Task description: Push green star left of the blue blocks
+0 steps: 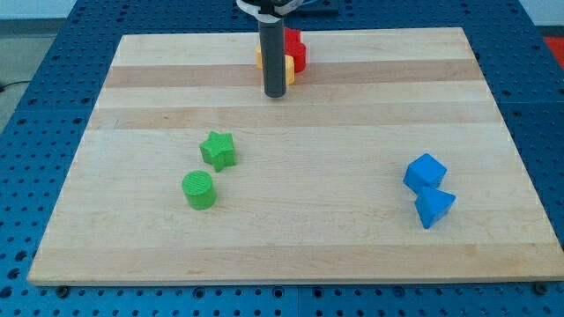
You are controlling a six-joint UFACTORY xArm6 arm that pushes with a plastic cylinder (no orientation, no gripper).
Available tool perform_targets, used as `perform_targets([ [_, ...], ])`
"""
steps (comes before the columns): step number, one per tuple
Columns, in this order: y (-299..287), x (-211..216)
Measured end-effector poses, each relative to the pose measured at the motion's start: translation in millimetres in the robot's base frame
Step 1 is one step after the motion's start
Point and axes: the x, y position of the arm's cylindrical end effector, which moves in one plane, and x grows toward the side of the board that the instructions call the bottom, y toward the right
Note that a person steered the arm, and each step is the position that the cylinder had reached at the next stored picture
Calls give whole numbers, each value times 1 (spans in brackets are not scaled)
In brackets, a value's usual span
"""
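**A:** Start at the view's left. What sits on the tabletop?

**B:** Two green pieces left of centre. The green cylinder is lower, and the green star sits just above and slightly right of it, nearly touching. The star is the task's piece, and it already lies well apart from the blue pair, on their left.

**A:** And in the middle?

**B:** My tip rests near the view's top, well above and to the right of the star. Just behind the rod are two red blocks and some yellow ones, partly hidden, so their shapes are hard to make out.

**A:** Any claw to report?

**B:** None. The arm ends in a plain rod, so there is no claw to be open or closed.

**A:** The right side?

**B:** A blue cube with a blue triangular block just below it, touching or very nearly.

**A:** What could go wrong from here?

**B:** I judge three risks. Coming down on the star from the upper right could drive it into the cylinder, and the two would jam or slide off together. An off-centre contact on a star point would spin it rather than push it. And a sideways start could clip the red and yellow blocks beside the rod.
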Motion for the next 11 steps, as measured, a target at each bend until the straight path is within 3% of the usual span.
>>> perform_targets([
  [2, -97, 8],
  [3, -116, 84],
  [4, -109, 131],
  [5, -98, 96],
  [6, -90, 97],
  [7, -83, 127],
  [8, -36, 117],
  [11, 120, 171],
])
